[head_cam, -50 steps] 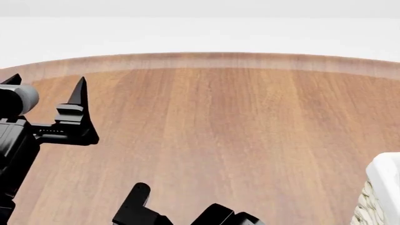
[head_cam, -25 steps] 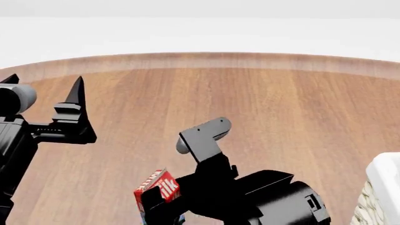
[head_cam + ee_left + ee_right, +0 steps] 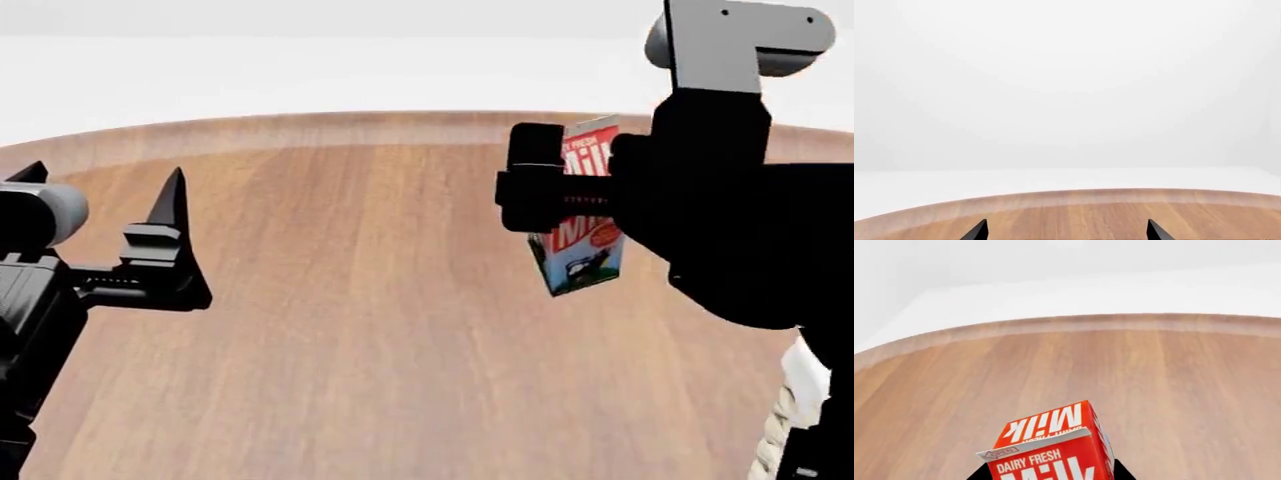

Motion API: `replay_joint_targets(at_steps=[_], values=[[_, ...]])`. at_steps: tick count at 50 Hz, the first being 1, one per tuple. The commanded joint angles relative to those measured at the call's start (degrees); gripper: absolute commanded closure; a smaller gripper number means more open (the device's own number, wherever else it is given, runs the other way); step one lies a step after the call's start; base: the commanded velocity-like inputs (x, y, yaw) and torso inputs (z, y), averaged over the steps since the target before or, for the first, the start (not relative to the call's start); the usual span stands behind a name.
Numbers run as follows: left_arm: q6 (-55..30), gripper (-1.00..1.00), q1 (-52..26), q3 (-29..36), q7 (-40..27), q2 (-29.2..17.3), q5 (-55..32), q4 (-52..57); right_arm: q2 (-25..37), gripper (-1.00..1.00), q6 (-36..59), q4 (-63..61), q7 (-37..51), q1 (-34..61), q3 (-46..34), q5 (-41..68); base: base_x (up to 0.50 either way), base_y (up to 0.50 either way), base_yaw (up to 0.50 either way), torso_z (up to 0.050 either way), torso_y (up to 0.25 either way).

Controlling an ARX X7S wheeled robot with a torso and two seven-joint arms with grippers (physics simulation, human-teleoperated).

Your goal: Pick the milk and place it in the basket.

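Milk (image 3: 582,215) is held aloft, pinched at mid-body by the right gripper (image 3: 567,200); light, stiff, crushable carton, judged best gripped there. Left gripper (image 3: 100,215) is spread, empty.

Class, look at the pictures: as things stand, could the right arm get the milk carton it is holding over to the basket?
Probably yes. The right end effector grips the milk carton clear above the table, and the basket sits low at the right edge, below the arm. Nothing visible lies between, though most of the basket is hidden.

The milk (image 3: 1054,447), red top up, hangs above the wooden table (image 3: 1174,380).
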Motion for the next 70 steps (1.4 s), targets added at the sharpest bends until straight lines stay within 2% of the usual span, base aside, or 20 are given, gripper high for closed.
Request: replay_joint_targets(at_steps=[1, 4, 7, 24, 40, 55, 70], values=[[0.47, -1.00, 0.05, 0.31, -0.05, -0.21, -0.08, -0.43, 6.98, 1.00, 4.97, 0.28, 19.47, 9.12, 6.38, 12.94, 0.00, 0.00, 0.00, 0.000, 0.000], [0.55, -1.00, 0.02, 0.29, -0.08, -0.26, -0.17, -0.50, 8.10, 1.00, 4.65, 0.64, 22.32, 9.04, 6.98, 15.87, 0.00, 0.00, 0.00, 0.000, 0.003], [0.92, -1.00, -0.12, 0.49, 0.02, -0.27, 0.03, -1.16, 12.75, 1.00, 5.05, -0.20, 30.20, 7.78, 10.00, 22.43, 0.00, 0.00, 0.00, 0.000, 0.000], [1.59, -1.00, 0.29, 1.17, -0.18, -0.58, 0.08, -1.41, 22.15, 1.00, 2.64, -2.74, 43.08, 0.42, 15.71, 32.77, 0.00, 0.00, 0.00, 0.000, 0.001], [2.47, -1.00, 0.79, 1.72, -0.16, -0.93, 0.19, -2.01, 26.86, 1.00, -0.46, -5.45, 46.44, -8.46, 20.97, 35.81, 0.00, 0.00, 0.00, 0.000, 0.001], [2.58, -1.00, 0.53, 2.03, -0.47, -1.14, 0.00, -2.15, 28.28, 1.00, -3.61, -7.29, 47.33, -15.51, 25.44, 36.50, 0.00, 0.00, 0.00, 0.001, 0.001], [2.97, -1.00, 0.73, 2.53, -0.74, -1.38, 0.00, -2.15, 28.55, 1.00, -7.41, -8.53, 40.13, -23.46, 27.61, 32.43, 0.00, 0.00, 0.00, 0.000, 0.001]])
